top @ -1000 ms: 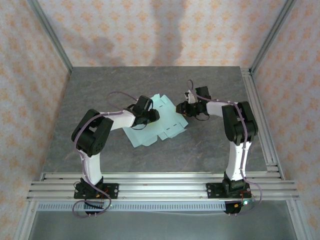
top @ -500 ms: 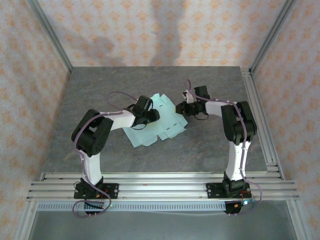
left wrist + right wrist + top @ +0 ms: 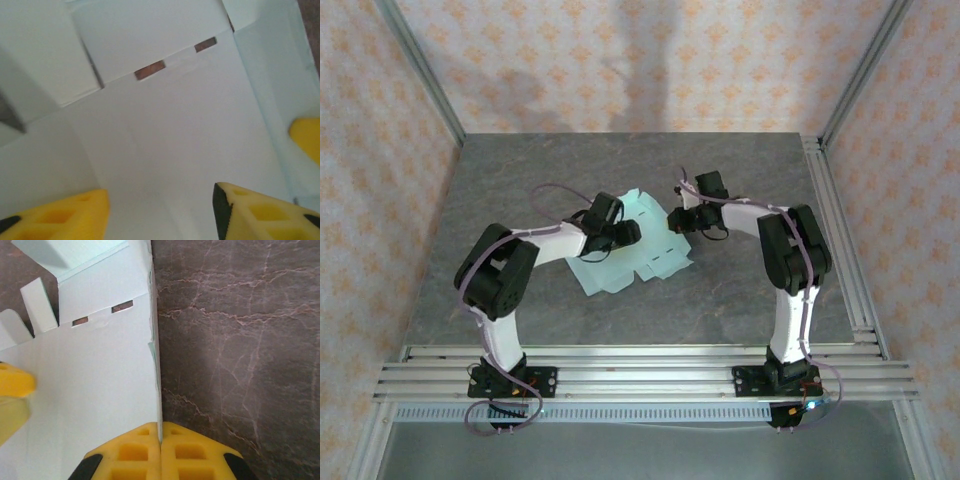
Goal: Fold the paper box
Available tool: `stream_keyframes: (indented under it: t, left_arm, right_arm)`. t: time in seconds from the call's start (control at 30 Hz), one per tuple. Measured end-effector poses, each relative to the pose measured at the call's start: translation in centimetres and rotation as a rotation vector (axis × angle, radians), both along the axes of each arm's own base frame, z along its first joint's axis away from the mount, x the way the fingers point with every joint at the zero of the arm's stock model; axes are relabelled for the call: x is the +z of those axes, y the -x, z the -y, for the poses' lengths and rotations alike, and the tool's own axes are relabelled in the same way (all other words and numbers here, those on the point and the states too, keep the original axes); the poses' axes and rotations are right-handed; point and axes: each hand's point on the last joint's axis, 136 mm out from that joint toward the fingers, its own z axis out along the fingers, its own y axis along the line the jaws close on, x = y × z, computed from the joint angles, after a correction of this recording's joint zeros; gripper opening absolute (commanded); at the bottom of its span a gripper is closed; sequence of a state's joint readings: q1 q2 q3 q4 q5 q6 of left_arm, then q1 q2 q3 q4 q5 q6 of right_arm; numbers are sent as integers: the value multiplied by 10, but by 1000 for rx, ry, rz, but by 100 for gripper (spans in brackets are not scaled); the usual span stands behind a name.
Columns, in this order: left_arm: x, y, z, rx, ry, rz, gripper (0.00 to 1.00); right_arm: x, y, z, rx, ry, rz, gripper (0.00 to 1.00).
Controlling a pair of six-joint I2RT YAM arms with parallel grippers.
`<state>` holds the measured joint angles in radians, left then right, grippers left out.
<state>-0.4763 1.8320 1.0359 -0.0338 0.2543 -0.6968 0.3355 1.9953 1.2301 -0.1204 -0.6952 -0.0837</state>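
Note:
The paper box (image 3: pixel 642 262) is a pale mint-green die-cut card lying mostly flat in the middle of the table, with flaps and tabs at its edges. My left gripper (image 3: pixel 620 232) hovers low over its left half. In the left wrist view the left gripper (image 3: pixel 160 212) is open, with bare card (image 3: pixel 175 125) under the gap. My right gripper (image 3: pixel 676 218) is at the card's far right edge. In the right wrist view the right gripper (image 3: pixel 160 440) is shut on a thin raised edge of the card (image 3: pixel 95 380), seen edge-on between the pads.
The dark marbled tabletop (image 3: pixel 240 340) lies bare to the right of the card. Aluminium rails run along the near edge (image 3: pixel 640 365) and the right side (image 3: pixel 842 240). Patterned walls enclose the left, back and right. One yellow finger of the other gripper shows at the left wrist view's edge, two at the right wrist view's edge.
The right gripper moved a little left and away and closed onto the card's edge. The left gripper's jaws opened wider over the card.

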Motion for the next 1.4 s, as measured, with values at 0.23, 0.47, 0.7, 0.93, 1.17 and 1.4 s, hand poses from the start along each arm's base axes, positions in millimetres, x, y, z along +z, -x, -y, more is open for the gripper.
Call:
stream_keyframes:
  t: [0.23,0.47,0.7,0.93,1.17,1.4]
  left_arm:
    - [47,14,-23,30,-51,72,100]
    - [68,23,-38,64,-59,117,100]
    - [45,39,-76,131,-108,58,100]
    - [41,49,-111,189,-134,36,100]
    - [50,49,-113,178,-138,61,100]
    - [49,50,-112,177,-137,60,100]
  right_arm:
    - [6,-2,13,-48,194,104,0]
    - [11,0,12,-80,413,236,0]
    - [17,14,-7,-50,729,498,0]
    - [15,6,-3,-71,1042,658,0]
    - [14,4,2,-88,1051,644,0]
    - [20,-2,14,-136,770,472,0]
